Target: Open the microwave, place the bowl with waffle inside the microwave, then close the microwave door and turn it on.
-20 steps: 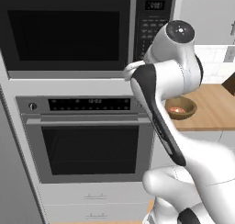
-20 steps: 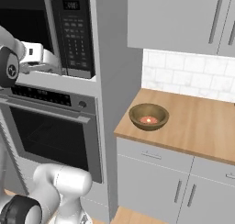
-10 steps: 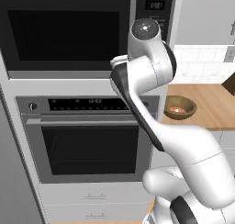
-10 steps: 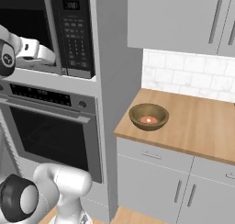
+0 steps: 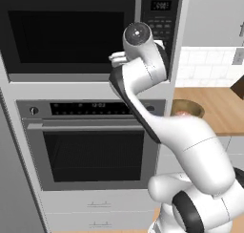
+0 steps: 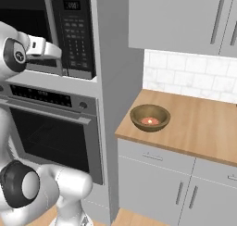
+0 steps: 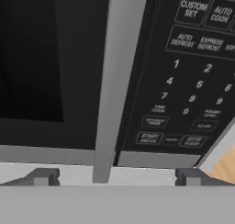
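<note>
Grey bar handle [image 7: 120, 81] of the shut microwave door [image 5: 66, 34] stands between the gripper [image 7: 114, 176] fingers, which are spread wide.
Microwave [image 6: 65, 30] sits above the oven [image 5: 93, 141]; the bowl with waffle [image 6: 149, 118] rests on the wooden counter [image 6: 199, 128], right.

The light is even and diffuse, with no single visible source and no hard glare, as on flat rendered surfaces. A soft shadow darkens the side of the tall cabinet [image 6: 115, 81] beside the counter [image 6: 199, 123], and the microwave door [image 5: 66, 31] glass reads almost black. The keypad panel [image 7: 193, 76] lettering in the hand view is slightly soft.
</note>
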